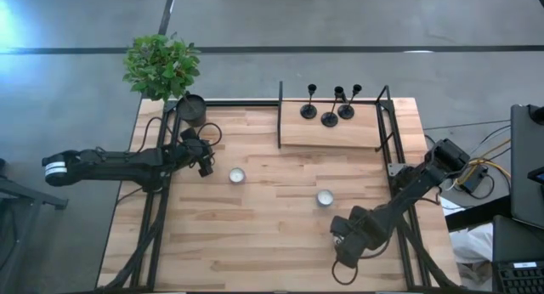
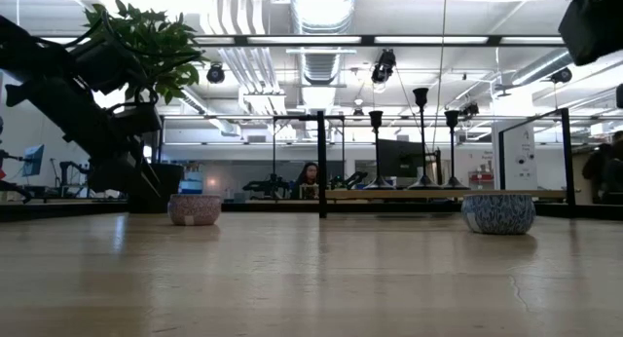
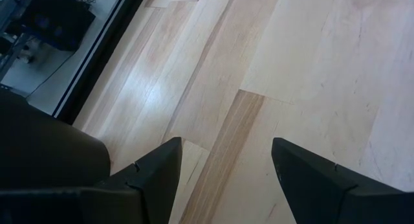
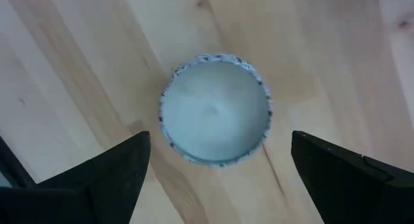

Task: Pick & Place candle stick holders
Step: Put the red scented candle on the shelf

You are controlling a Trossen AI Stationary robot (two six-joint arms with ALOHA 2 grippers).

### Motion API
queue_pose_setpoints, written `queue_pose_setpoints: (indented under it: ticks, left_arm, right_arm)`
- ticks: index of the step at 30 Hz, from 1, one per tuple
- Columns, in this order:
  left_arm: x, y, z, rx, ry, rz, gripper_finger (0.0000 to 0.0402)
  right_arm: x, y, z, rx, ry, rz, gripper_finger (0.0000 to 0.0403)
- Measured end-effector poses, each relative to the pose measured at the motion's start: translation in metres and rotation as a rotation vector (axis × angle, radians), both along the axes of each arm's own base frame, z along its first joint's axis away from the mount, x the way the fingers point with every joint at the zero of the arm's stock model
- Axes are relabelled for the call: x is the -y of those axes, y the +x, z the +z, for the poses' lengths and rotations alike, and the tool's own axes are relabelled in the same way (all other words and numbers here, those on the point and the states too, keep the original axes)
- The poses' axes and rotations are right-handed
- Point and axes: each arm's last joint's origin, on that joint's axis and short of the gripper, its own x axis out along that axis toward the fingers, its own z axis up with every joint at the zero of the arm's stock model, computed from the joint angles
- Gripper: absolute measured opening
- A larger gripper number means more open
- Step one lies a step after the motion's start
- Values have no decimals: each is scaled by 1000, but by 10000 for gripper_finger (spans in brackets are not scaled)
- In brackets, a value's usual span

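Note:
Three black candle stick holders [image 1: 330,107] stand on their round bases on a raised wooden shelf [image 1: 327,136] at the table's far side; the low view shows them [image 2: 421,132] upright. My right gripper [image 1: 343,231] hangs open near the table's front right, pointing down. In its wrist view its fingers [image 4: 220,138] stand apart above the wood beside a small speckled candle cup [image 4: 215,109], touching nothing. My left gripper [image 1: 206,164] waits open at the table's left, over bare wood [image 3: 226,142].
Two small candle cups sit on the table, one left of centre [image 1: 236,175] and one right of centre [image 1: 324,197]. A dark pot with a green plant [image 1: 161,66] stands at the far left corner. Black frame posts [image 1: 280,115] flank the shelf.

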Motion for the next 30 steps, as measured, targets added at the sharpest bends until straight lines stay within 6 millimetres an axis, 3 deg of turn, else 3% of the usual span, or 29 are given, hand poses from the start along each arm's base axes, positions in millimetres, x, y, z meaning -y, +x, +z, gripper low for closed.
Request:
queue_pose_setpoints:
  ticks: [18,30]
  left_arm:
    - [0,0,0,0,0,0,246]
    - [0,0,0,1,0,0,245]
  right_arm:
    - [3,0,-22,105,31,-25,365]
    - [2,2,-40,87,4,-17,365]
